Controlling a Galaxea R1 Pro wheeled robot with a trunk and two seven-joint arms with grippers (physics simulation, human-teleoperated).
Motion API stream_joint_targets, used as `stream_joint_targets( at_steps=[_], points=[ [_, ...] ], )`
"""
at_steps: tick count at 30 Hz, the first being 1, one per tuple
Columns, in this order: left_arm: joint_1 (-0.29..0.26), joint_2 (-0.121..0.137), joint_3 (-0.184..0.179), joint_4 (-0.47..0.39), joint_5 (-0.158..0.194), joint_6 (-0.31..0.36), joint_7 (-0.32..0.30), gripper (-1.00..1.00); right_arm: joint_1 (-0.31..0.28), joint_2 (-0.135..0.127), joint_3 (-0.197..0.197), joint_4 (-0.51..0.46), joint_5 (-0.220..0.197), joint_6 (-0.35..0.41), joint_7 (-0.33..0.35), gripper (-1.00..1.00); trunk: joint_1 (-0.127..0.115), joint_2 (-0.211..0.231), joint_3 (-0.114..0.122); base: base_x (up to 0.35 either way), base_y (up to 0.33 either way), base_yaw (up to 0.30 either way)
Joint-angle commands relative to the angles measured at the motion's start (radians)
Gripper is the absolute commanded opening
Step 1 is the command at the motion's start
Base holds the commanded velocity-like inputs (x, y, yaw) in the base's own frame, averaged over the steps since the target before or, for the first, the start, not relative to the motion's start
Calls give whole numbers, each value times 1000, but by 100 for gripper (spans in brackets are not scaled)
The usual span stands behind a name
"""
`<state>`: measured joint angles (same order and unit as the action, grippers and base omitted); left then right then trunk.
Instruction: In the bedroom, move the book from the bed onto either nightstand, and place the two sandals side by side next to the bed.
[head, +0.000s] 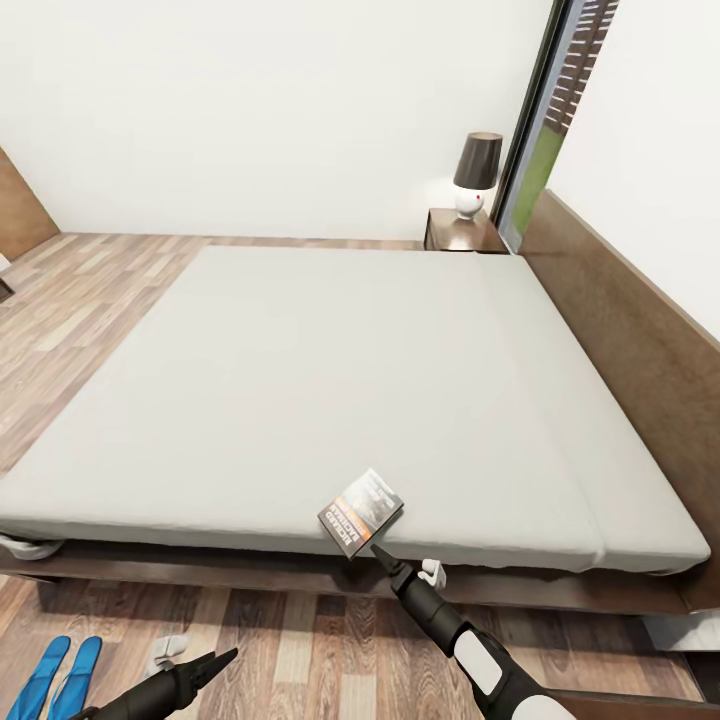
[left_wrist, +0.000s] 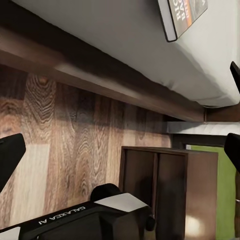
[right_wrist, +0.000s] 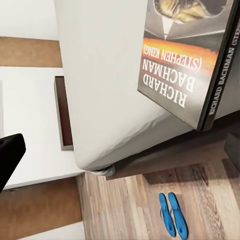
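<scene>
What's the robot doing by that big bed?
The robot's right hand is reaching up to a book lying at the near edge of the bed, with one corner hanging over. It isn't holding the book yet. Its left hand hangs low over the floor. Two blue sandals already lie side by side on the floor next to the bed. A nightstand with a lamp stands at the far side.

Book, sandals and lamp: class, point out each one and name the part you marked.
book (head: 360, 512), head view, middle of its cover.
sandals (right_wrist: 170, 214), right wrist view, inner edge of one sole.
lamp (head: 478, 160), head view, dark shade.
</scene>
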<state>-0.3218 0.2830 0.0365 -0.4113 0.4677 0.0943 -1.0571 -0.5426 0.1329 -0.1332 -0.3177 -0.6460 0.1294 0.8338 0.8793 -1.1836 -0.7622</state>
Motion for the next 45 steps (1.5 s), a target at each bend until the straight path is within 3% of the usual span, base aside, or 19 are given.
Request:
stream_joint_targets(
  at_steps=[1, 45],
  points=[
    [0, 0, 1, 0, 5, 10, -4, 100, 0, 1, -5, 0, -6, 11, 4, 100, 4, -7, -4, 0, 0, 0],
    [0, -1, 0, 0, 3, 10, -3, 100, 0, 1, -5, 0, -7, 13, 5, 100, 173, -315, -142, 0, 0, 0]
  ],
)
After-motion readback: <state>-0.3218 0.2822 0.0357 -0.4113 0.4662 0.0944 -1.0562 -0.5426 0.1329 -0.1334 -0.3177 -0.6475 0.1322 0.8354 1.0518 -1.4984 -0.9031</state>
